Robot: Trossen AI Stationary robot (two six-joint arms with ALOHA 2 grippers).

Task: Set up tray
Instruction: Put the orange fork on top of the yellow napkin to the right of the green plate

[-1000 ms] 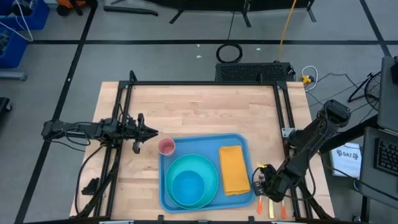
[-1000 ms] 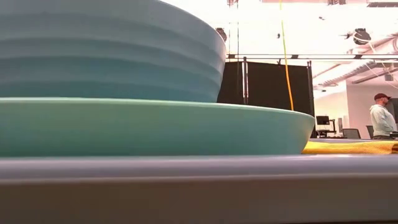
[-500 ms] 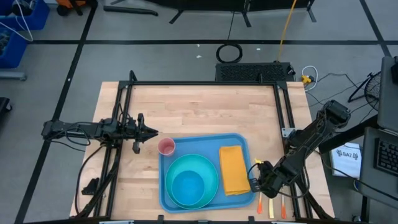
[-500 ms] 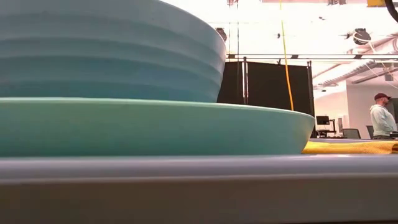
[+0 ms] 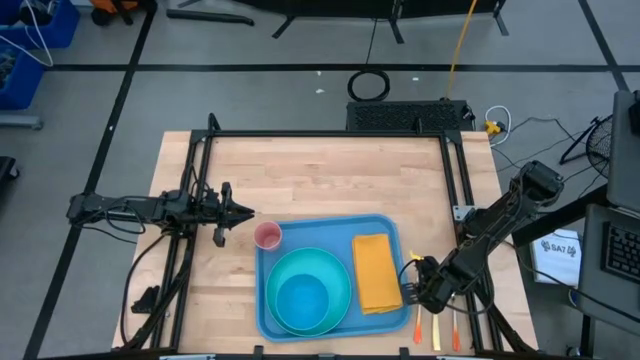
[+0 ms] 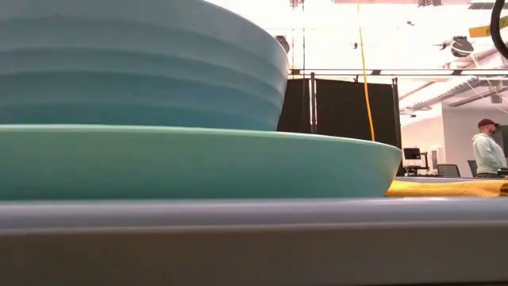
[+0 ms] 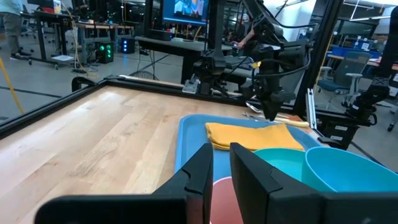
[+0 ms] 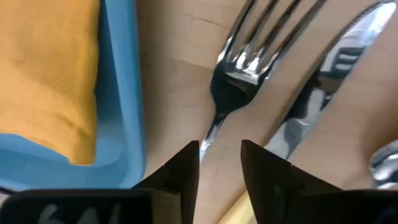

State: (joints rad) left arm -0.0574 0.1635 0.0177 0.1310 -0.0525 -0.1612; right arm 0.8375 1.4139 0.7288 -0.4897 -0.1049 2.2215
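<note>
The blue tray (image 5: 388,228) lies at the table's near middle. It carries a turquoise plate (image 5: 335,268) with a blue bowl (image 5: 303,297), a yellow napkin (image 5: 376,271) and a pink cup (image 5: 267,236). A fork (image 8: 239,62), a knife (image 8: 323,81) and another piece lie on the wood right of the tray, their coloured handles (image 5: 418,325) toward the near edge. My right gripper (image 5: 415,287) hovers open over them, its fingers on either side of the fork's neck (image 8: 211,134). My left gripper (image 5: 250,213) waits left of the cup with a narrow gap between its fingers (image 7: 202,171).
A black frame (image 5: 330,134) runs round the table's far, left and right sides. Bare wood (image 5: 320,175) stretches beyond the tray. In the low view the bowl (image 6: 143,63) and plate (image 6: 198,163) fill the near field. A person (image 6: 486,147) stands in the room behind.
My right gripper has shifted a little toward the far edge and down, above the cutlery. The cutlery, the tray and what lies on it have stayed in place.
</note>
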